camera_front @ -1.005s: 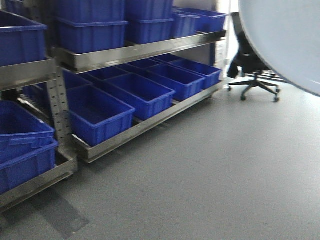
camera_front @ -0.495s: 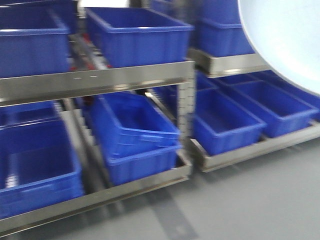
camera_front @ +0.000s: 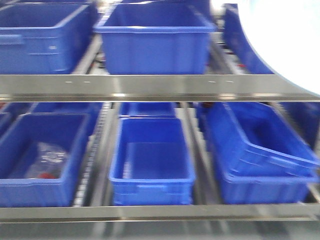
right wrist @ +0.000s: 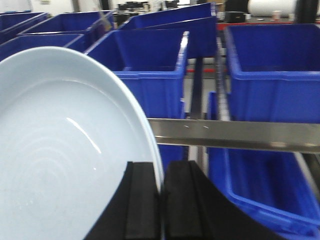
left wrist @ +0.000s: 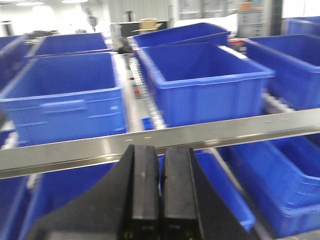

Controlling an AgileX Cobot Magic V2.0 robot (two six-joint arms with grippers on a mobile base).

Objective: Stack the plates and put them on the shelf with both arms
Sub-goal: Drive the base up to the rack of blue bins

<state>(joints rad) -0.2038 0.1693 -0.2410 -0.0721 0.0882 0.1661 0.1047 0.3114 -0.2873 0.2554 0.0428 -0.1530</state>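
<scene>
My right gripper (right wrist: 161,172) is shut on the rim of a pale blue-white plate (right wrist: 60,150), which it holds on edge in front of the shelf. I cannot tell whether it is one plate or two stacked. The plate also fills the upper right corner of the front view (camera_front: 285,35). My left gripper (left wrist: 160,162) is shut and empty, its fingers (left wrist: 145,190) pressed together, facing the shelf's steel front rail (left wrist: 165,140). The same rail crosses the front view (camera_front: 150,87) and the right wrist view (right wrist: 235,135).
Several blue plastic crates fill both shelf tiers: at left and centre on the upper tier, at left and centre on the lower tier, and a tilted crate (camera_front: 260,145) stacked at lower right. A lower steel rail (camera_front: 150,212) runs along the bottom. The crate at lower left holds a plastic bag (camera_front: 47,160).
The front view has swung from grey floor and an office chair to facing the shelf square on and much closer. The plate has stayed in the upper right corner.
</scene>
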